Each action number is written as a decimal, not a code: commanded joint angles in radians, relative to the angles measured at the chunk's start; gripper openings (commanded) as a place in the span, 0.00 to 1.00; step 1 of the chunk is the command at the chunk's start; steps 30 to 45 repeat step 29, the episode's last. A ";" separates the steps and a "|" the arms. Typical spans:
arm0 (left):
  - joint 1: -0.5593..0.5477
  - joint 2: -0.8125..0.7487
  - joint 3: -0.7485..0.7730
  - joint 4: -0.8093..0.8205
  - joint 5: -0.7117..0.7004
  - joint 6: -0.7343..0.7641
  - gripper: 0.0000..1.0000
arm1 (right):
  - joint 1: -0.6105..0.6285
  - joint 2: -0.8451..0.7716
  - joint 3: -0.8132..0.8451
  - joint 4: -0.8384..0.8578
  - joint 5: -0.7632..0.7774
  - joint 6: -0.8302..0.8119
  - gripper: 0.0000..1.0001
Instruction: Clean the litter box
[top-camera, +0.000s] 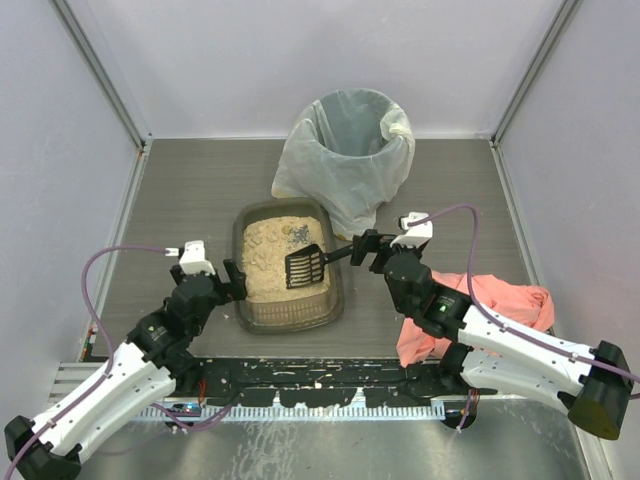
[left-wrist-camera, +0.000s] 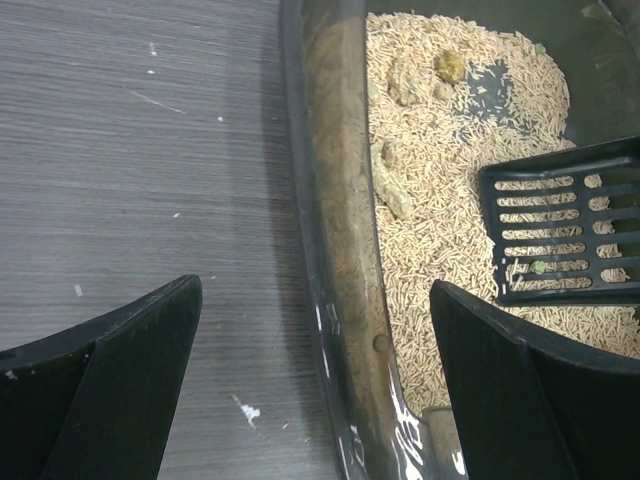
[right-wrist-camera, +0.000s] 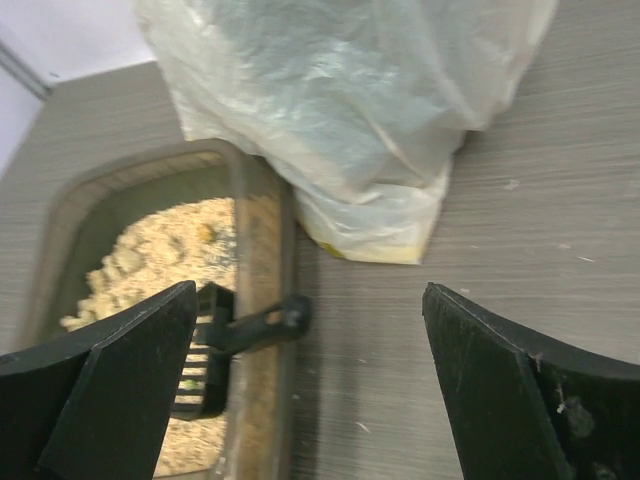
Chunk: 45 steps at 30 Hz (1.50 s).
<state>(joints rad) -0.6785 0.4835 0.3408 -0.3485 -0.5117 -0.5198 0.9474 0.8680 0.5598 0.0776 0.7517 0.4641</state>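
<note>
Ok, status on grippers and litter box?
Left gripper open, astride litter box left wall. Right gripper open, scoop handle ahead, unheld. Scoop head in litter, handle over right rim. Bagged bin behind box.

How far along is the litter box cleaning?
Early days. Nothing looks removed yet: clumps sit among the granules in the litter box. In hand: the scoop lies in the box, handle over its rim, and the right claw is open by the handle's end, not gripping; the left claw is open astride the box's left wall. Left: grip the scoop, sift out the clumps, tip them into the bagged bin.
</note>
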 joint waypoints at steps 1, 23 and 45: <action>-0.002 -0.009 0.148 -0.124 -0.082 -0.050 0.99 | 0.005 -0.037 0.136 -0.247 0.219 0.018 1.00; -0.002 0.023 0.521 -0.532 -0.087 -0.060 0.98 | 0.005 -0.220 0.186 -0.598 0.310 0.115 1.00; -0.002 0.016 0.515 -0.549 -0.116 -0.030 0.98 | 0.004 -0.275 0.155 -0.572 0.325 0.121 1.00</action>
